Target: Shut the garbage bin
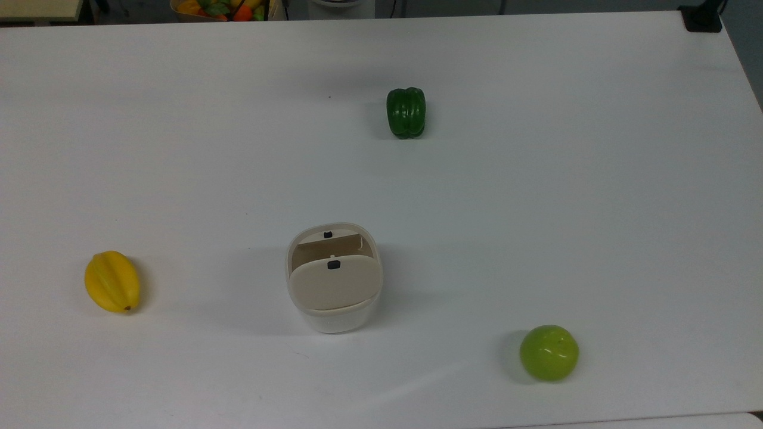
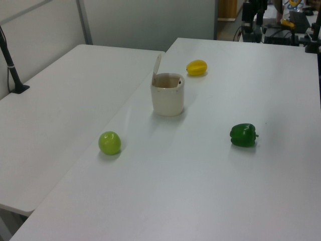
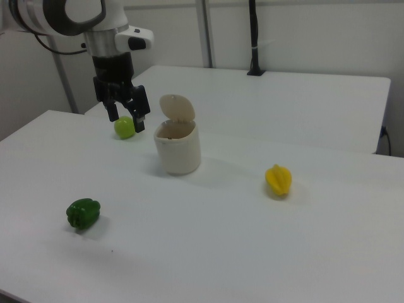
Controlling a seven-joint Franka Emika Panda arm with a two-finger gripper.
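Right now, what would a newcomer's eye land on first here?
Probably the bin mid-table, its lid standing upright and open. Next, the open pincer hanging in the air at the right view's left of the bin. Then the bright starfruit, pepper and apple scattered around it.

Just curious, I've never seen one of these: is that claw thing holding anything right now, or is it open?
Gripper: open and holding nothing, up in the air beside the garbage bin, whose lid stands up.
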